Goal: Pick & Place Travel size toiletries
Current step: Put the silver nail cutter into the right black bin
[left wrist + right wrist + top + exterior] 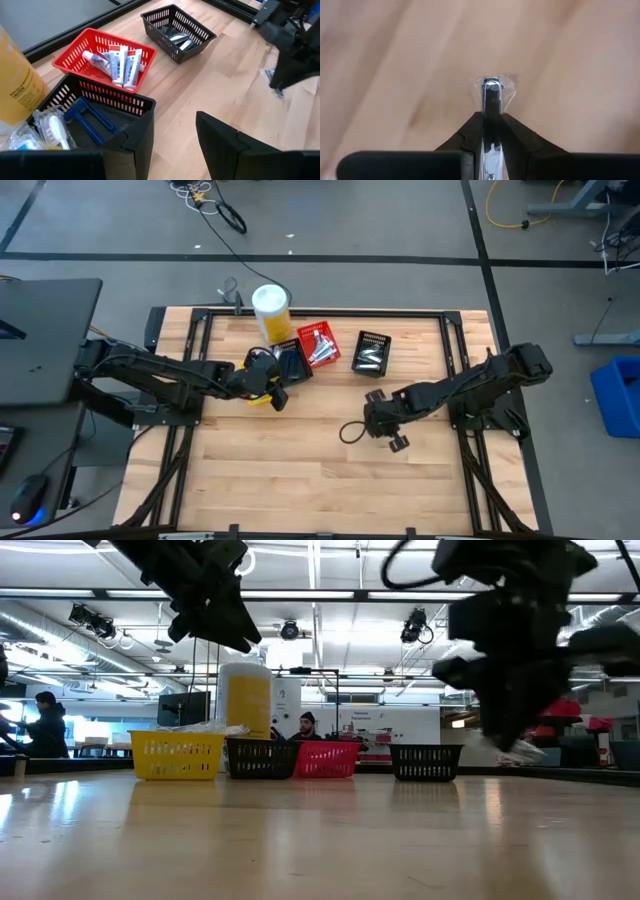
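Clearly a silvery packet (491, 120) sits pinched between the closed fingers of the right gripper (491, 125) above the worktop's (300, 470) right half, while the left gripper (175, 135) gapes empty beside the black basket (107, 107) near the far edge.

Yellow canister (271, 313) behind yellow (178, 754), 2 black (178, 32), red (319, 345) baskets; wooden table (300, 460)

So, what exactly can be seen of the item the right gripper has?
The silvery packet is thin, shiny, with a clear crinkled wrapper edge at its far end. It stands edge-on, pinched between the right gripper fingers, above bare wood of the table, in front of the baskets. Nothing else touches it. Its print cannot be read.
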`<action>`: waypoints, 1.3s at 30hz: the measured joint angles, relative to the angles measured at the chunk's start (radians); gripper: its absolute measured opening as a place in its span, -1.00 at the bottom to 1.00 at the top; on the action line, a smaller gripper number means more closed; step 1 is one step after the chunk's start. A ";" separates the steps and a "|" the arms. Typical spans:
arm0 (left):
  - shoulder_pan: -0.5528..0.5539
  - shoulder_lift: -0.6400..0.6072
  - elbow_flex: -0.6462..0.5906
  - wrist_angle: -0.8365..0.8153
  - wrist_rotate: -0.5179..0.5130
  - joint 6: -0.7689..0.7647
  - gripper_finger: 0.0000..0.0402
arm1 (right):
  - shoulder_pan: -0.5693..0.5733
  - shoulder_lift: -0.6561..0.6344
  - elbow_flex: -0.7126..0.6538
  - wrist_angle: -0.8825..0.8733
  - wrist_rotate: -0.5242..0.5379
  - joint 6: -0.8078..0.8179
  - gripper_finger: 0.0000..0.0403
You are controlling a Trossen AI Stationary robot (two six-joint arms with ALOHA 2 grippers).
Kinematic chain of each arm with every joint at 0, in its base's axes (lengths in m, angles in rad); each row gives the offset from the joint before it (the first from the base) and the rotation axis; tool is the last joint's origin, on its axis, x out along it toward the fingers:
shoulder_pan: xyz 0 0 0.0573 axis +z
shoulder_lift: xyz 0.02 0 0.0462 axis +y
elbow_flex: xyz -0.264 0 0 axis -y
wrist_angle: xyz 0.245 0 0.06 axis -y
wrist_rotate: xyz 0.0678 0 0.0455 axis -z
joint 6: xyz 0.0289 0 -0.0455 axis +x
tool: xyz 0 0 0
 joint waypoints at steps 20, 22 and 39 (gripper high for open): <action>0.000 0.000 0.000 -0.001 -0.014 0.043 -0.24 | -0.552 -0.002 0.194 -0.033 0.050 -0.072 -0.69; 0.000 0.000 0.001 -0.001 -0.014 0.048 -0.24 | -0.602 -0.002 0.175 -0.009 0.034 -0.044 -0.69; 0.000 0.000 0.001 -0.001 -0.022 0.048 -0.24 | -0.691 0.010 -0.074 0.316 -0.054 -0.018 -0.52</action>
